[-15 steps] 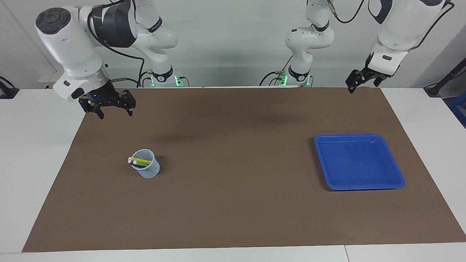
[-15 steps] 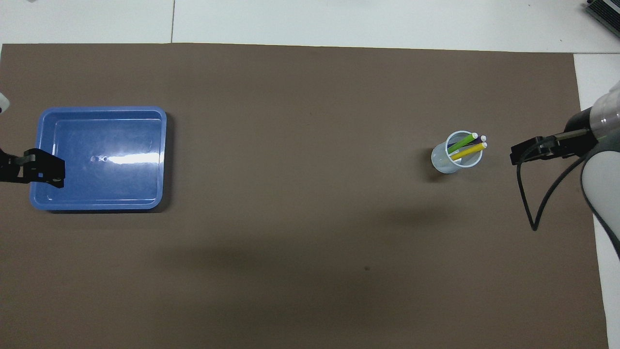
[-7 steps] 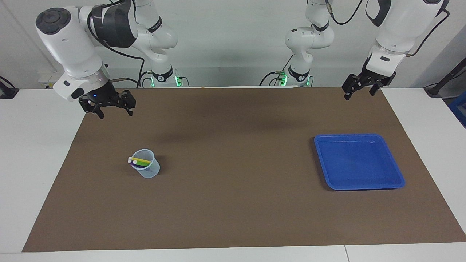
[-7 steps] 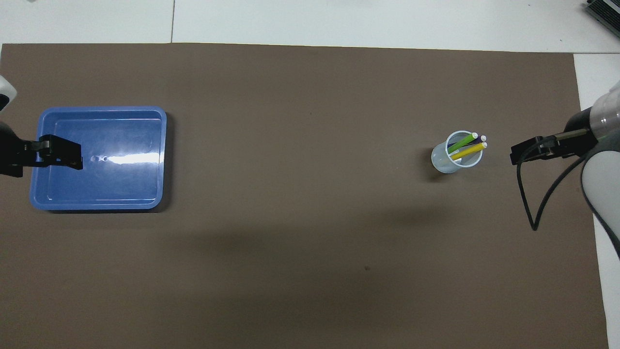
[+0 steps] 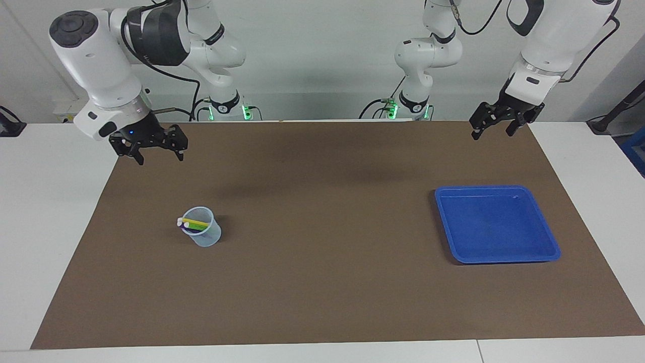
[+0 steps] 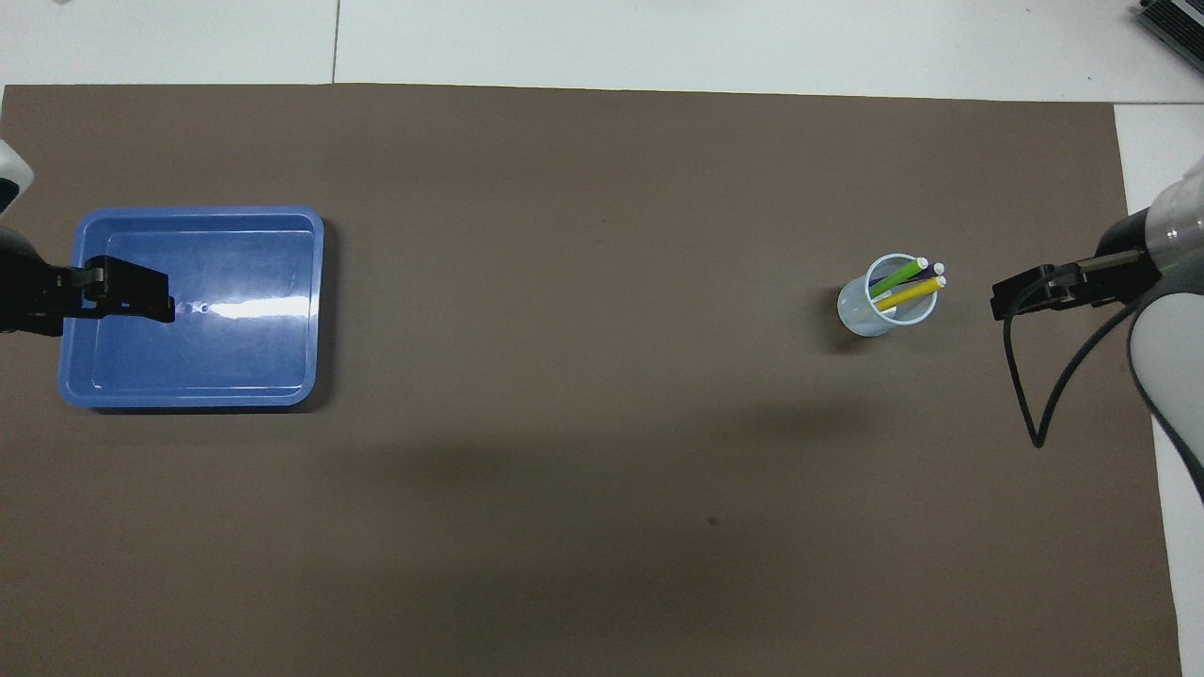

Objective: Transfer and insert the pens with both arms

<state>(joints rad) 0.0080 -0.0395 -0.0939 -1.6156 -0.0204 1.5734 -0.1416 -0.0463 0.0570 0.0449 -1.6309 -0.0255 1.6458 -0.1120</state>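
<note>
Already standing in clear plastic cup (image 5: 203,233): yellow, purple and green pens (image 5: 194,225).
Both black grippers, left (image 5: 493,124) and right (image 5: 155,148), spread open, gripping nothing; clumsy reach could topple light cup, spilling pens.

left pincer (image 5: 491,129) shifted toward table centre, now farther over blue tray (image 6: 193,218)

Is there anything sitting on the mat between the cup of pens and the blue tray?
Nothing visible does. The pens stand in the clear cup toward the right arm's end, the blue tray lies toward the left arm's end, and only bare brown mat shows between them. Both hands are raised: right hand, left hand.
</note>
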